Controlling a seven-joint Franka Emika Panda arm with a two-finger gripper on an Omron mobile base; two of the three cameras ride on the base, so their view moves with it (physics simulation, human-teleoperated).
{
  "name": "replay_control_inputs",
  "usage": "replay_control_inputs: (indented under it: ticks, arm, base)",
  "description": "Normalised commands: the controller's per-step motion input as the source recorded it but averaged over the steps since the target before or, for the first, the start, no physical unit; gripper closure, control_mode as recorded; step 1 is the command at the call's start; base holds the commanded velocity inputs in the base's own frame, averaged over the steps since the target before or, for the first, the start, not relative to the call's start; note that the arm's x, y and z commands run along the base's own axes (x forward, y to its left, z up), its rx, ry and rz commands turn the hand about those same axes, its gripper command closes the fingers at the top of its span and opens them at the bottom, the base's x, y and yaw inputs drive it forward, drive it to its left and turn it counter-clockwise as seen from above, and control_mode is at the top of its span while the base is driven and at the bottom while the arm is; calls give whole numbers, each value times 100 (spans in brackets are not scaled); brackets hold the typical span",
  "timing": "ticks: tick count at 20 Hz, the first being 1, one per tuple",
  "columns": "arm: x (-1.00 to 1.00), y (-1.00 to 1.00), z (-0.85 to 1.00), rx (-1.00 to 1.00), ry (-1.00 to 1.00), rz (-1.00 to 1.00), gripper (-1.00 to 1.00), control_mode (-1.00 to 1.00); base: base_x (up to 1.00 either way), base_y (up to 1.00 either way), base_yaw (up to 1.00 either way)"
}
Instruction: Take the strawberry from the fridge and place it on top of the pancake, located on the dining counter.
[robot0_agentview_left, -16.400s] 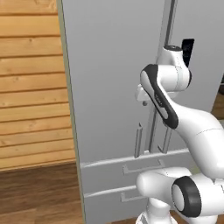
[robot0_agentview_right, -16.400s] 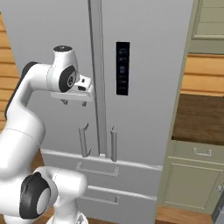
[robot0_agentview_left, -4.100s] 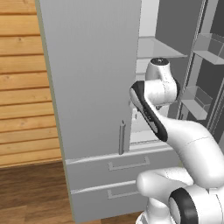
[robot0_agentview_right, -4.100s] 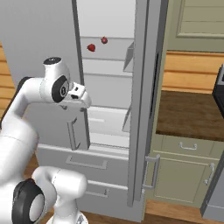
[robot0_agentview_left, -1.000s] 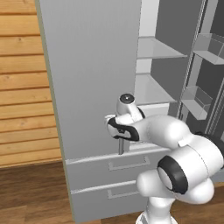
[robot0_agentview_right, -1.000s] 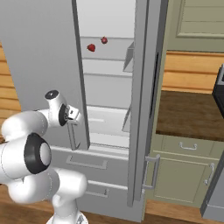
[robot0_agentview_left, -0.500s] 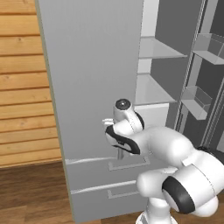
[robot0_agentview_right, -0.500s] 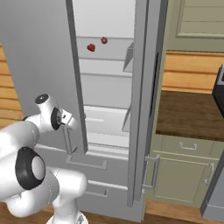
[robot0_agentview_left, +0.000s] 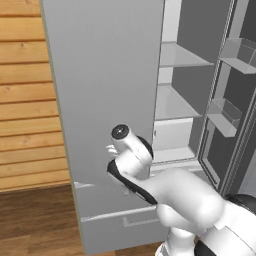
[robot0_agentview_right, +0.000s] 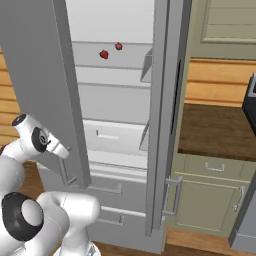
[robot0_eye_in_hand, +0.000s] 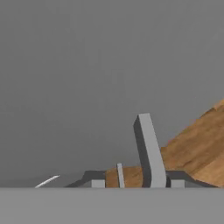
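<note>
We see the strawberry (robot0_agentview_right: 104, 54) on an upper fridge (robot0_agentview_right: 115, 105) shelf beside a second small red fruit (robot0_agentview_right: 118, 46). Our gripper (robot0_agentview_right: 64, 152) is open around the left door's handle (robot0_eye_in_hand: 150, 153), far below.

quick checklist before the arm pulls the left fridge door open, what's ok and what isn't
1. Right fridge door open: ok.
2. Left door open: not ok, barely swung out.
3. Claw shut on the left door's handle: not ok, the handle stands between the open tips.
4. Strawberry in the fridge: ok, two red fruits lie on an upper shelf; which is the strawberry, cannot tell.
5. Path to the fruits free: not ok, the left door is in the arm's way.
6. Pancake and dining counter ready: cannot tell.
</note>
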Motion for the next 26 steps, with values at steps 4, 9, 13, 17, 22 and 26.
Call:
replay_control_inputs:
  ticks: [4, 9, 13, 17, 22, 26]
  arm:
    - [-69, 46, -42, -1, 0, -23, 100, -100]
    - [-47, 65, -22, -12, 1, -17, 100, -100]
    - [-12, 54, 0, -5, 0, -9, -100, -100]
    - [3, 32, 0, -4, 0, -3, -100, -100]
    - [4, 34, 9, -6, 3, 0, -100, -100]
    - [-20, 3, 70, -1, 1, 2, -100, -100]
  base:
    - [0, 0, 0]
    - [0, 0, 0]
    - [0, 0, 0]
    - [0, 0, 0]
    - [0, 0, 0]
    - [0, 0, 0]
